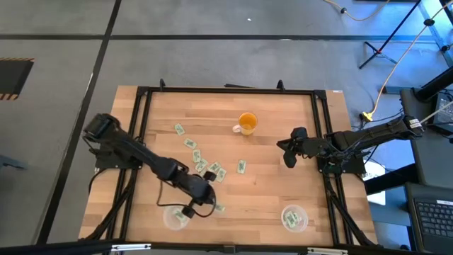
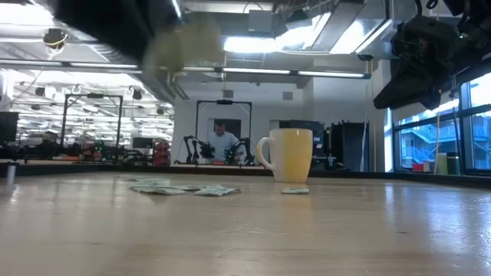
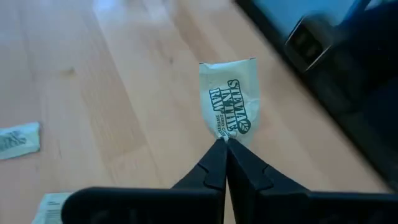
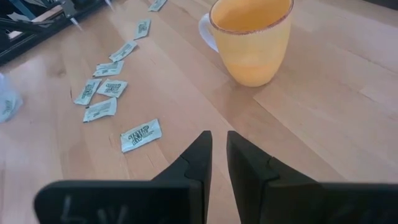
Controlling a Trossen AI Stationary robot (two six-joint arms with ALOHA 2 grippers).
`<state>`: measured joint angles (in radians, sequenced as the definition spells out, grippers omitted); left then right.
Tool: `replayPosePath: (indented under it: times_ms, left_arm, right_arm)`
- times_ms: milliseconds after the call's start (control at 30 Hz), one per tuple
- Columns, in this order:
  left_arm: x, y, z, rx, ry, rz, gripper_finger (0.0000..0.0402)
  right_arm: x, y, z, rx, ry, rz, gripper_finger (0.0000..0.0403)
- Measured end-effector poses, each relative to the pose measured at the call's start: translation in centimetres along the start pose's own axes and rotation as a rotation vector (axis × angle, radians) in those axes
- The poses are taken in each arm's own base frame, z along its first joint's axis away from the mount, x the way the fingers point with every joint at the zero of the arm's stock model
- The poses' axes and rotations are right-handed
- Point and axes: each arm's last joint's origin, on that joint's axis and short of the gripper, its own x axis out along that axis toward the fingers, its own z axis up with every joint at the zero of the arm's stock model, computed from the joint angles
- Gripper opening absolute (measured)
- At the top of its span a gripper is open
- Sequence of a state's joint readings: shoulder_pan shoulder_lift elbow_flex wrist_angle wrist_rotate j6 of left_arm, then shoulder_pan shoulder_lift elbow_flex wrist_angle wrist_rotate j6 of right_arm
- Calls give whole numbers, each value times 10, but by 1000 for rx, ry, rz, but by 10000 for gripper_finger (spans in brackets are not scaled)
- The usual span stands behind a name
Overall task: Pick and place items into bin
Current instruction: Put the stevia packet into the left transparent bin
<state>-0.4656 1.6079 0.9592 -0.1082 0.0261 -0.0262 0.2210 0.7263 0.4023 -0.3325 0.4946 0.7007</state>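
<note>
My left gripper [image 3: 225,144] is shut on one green-and-white packet [image 3: 229,99] and holds it above the wood near the table's front edge [image 1: 219,207]. Several more packets [image 1: 200,163] lie flat in a loose row left of the middle; in the right wrist view they trail away from one single packet [image 4: 141,135]. My right gripper [image 4: 219,144] hangs at the right side of the table [image 1: 287,154], short of the orange mug [image 4: 252,38], with a narrow gap between its fingers and nothing in it. Two clear bins [image 1: 175,217] [image 1: 294,217] stand at the front edge. My left gripper pinches the packet's near short edge [image 3: 224,135] between its two fingertips. The fingers slant down from the table's left and meet the packet only at their tips. The packet sticks out past the fingertips, printed face up, lifted clear of the wood.
The orange mug [image 1: 246,123] stands upright at the far middle of the table. A black frame [image 1: 226,91] runs round the tabletop. Bare wood lies between the mug and the right bin. A person [image 2: 222,143] is in the room behind the table.
</note>
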Motion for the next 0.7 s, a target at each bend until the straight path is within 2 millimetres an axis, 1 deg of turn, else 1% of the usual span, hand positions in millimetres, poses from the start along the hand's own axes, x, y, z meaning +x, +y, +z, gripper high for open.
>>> replayPosePath:
  times_ms: [67, 133, 267, 433, 700]
  left_arm:
    - [-14, -6, 4, -8, -16, -14, 3]
    - [-27, -15, 4, 12, 2, -34, 3]
    - [-42, -32, -5, 48, 105, -70, 2]
    - [-48, -54, -17, -5, 210, -103, 5]
    - [-50, -84, -25, -104, 238, -119, 5]
  right_arm:
    - [0, 0, 0, 0, 1, -1, 53]
    - [0, 0, 0, -1, 2, -2, 53]
    - [0, 0, 0, -4, 2, -2, 53]
    - [0, 0, 0, -4, 2, -2, 53]
    - [0, 0, 0, -4, 2, -2, 53]
